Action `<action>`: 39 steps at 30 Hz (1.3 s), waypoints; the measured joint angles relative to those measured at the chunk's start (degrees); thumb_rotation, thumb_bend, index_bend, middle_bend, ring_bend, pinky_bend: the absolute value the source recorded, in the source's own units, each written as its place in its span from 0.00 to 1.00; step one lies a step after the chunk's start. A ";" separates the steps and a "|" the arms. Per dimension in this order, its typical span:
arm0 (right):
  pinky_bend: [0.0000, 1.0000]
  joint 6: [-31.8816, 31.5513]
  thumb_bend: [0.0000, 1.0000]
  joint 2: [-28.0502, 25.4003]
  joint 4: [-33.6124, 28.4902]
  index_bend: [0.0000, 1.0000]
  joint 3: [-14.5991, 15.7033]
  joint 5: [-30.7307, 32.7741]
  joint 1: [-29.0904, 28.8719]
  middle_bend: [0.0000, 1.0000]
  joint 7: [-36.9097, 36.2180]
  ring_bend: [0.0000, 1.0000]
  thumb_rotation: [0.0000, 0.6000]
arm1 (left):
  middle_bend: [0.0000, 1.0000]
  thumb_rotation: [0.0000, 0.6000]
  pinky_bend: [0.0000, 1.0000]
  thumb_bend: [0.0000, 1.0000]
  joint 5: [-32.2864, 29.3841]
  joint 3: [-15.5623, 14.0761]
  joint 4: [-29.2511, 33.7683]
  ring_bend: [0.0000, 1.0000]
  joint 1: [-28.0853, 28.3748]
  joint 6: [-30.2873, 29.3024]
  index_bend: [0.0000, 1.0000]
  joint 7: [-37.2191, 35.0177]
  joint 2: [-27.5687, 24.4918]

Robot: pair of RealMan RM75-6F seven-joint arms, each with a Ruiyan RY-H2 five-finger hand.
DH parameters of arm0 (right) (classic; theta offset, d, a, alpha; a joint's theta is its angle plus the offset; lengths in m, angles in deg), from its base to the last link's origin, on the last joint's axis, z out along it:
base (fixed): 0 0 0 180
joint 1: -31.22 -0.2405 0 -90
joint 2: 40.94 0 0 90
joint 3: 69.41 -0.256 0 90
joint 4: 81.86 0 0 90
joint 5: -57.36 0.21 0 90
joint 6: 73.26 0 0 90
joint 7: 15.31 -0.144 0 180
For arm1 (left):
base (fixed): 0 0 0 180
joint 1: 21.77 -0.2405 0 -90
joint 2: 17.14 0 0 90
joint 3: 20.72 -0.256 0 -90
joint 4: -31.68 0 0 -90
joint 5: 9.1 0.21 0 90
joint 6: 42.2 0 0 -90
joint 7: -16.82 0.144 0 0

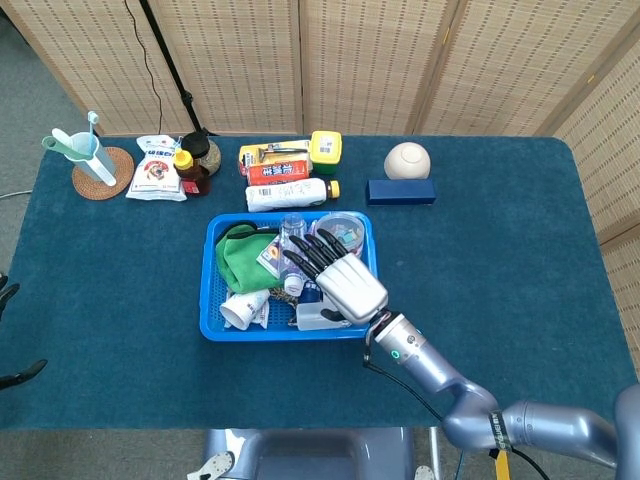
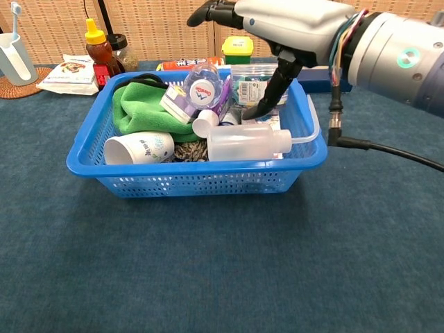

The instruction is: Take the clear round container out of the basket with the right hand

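Note:
The clear round container [image 1: 346, 227] [image 2: 252, 84], filled with colourful bits, stands in the far right corner of the blue basket [image 1: 211, 290] [image 2: 194, 168]. My right hand [image 1: 335, 275] [image 2: 277, 28] hovers over the basket's right half with its fingers spread and nothing in them. In the head view its fingertips cover part of the container. In the chest view the thumb hangs down just in front of the container; I cannot tell whether it touches. Only the fingertips of my left hand [image 1: 8, 295] show, at the table's left edge, apart and holding nothing.
Also in the basket are a green cloth [image 2: 139, 107], a paper cup [image 2: 139, 147], a white squeeze bottle [image 2: 246, 142] and a small clear bottle [image 2: 202, 87]. Behind it lie boxes, a white bottle, a dark blue box [image 1: 400, 191] and a beige ball [image 1: 408, 160].

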 measured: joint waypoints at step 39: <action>0.53 -2.66 0.29 15.11 19.32 0.41 -1.70 3.30 -8.85 0.33 3.12 0.29 1.00 | 0.00 1.00 0.00 0.00 -1.70 0.59 -2.10 0.00 0.13 0.87 0.00 -5.56 -0.88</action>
